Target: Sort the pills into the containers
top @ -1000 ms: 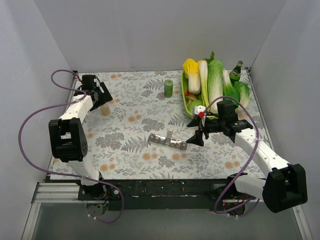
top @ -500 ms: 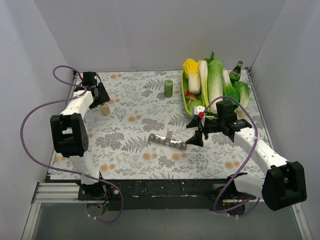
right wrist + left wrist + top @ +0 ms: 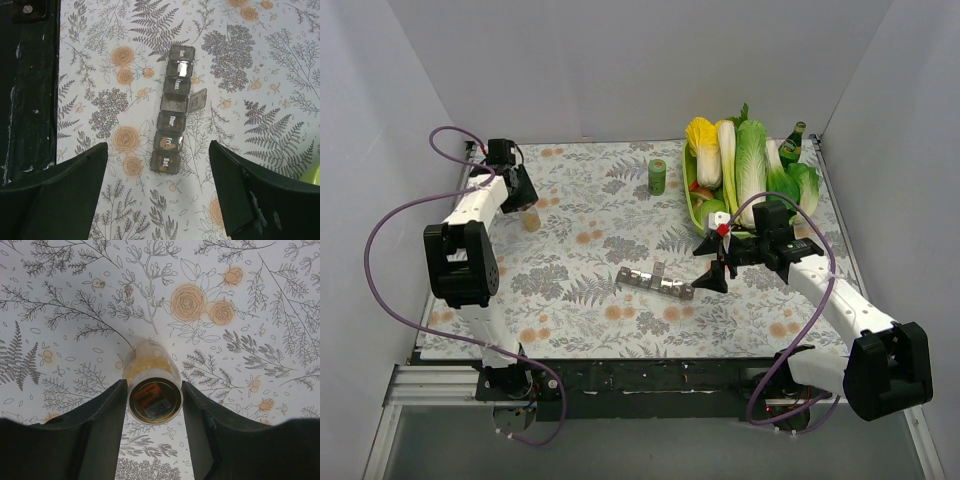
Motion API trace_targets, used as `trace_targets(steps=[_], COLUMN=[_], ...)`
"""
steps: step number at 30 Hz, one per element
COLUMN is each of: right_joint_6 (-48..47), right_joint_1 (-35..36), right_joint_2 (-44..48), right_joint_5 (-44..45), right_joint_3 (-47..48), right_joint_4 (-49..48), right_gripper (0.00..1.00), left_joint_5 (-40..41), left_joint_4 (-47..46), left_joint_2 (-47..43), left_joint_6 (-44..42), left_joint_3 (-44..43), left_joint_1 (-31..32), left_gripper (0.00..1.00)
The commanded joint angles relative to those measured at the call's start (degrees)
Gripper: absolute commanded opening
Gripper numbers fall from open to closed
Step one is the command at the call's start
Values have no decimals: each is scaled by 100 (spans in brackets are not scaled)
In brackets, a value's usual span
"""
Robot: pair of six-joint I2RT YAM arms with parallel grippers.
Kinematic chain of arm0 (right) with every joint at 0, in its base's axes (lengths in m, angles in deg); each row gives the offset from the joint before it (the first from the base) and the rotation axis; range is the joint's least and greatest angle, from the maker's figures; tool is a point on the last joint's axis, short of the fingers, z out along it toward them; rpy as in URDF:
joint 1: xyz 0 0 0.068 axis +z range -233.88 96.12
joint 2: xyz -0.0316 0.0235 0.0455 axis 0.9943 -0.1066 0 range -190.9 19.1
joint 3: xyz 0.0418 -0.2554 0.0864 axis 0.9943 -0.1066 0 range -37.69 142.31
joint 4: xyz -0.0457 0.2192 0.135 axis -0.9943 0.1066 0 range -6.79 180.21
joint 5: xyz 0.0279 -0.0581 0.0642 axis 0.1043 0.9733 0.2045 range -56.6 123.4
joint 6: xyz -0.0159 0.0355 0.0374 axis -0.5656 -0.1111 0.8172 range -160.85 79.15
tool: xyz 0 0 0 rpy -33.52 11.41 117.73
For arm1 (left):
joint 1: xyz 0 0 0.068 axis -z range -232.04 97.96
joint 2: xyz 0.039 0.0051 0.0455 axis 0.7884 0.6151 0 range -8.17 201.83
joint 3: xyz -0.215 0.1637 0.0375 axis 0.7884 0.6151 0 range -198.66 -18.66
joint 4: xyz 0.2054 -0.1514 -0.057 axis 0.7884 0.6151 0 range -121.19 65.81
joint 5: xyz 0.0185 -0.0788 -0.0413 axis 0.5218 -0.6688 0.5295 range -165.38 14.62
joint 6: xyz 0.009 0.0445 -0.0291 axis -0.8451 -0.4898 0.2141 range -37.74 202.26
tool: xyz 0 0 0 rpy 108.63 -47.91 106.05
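Note:
A small clear pill bottle (image 3: 531,219) with yellowish pills stands at the far left of the floral table. In the left wrist view the bottle (image 3: 153,371) sits between both fingers, which touch its sides; my left gripper (image 3: 153,390) is closing on it. The containers (image 3: 655,282) are a dark strip of joined day-marked compartments mid-table, one lid (image 3: 199,99) standing open. Tan pills (image 3: 166,145) show in the Fri cell. My right gripper (image 3: 157,147) hovers open above the strip's Sat end, fingers wide on either side; from above it (image 3: 710,265) is just right of the strip.
A small green cylinder (image 3: 657,177) stands at the back centre. A green tray (image 3: 692,207) of cabbages and other vegetables fills the back right, with a green bottle (image 3: 792,145) behind it. The black base rail (image 3: 30,90) runs along the near edge.
My left gripper's jaws have closed in on the pill bottle and the left arm has edged towards the back. The right arm and the strip have not moved.

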Motion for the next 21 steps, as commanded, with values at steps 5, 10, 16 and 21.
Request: trace_targets(steps=[5, 10, 16, 21], right_joint_6=[-105, -447, -1563, -1286], right_joint_1=[-75, -66, 371, 1268], right_joint_2=[20, 12, -76, -400], right_joint_5=[-145, -338, -541, 223], right_joint_3=[-70, 9, 597, 1651], right_joint_4=[-61, 263, 1045, 1222], right_gripper=[89, 89, 89, 92], left_joint_5=[-161, -872, -2505, -3501], left_joint_4=[262, 367, 315, 78], left_joint_2=[-85, -497, -1902, -3053], left_joint_6=[-109, -118, -136, 232], left_joint_3=[-279, -69, 888, 1619], left_joint_1=[63, 186, 738, 1670], left_gripper=[20, 6, 2, 1])
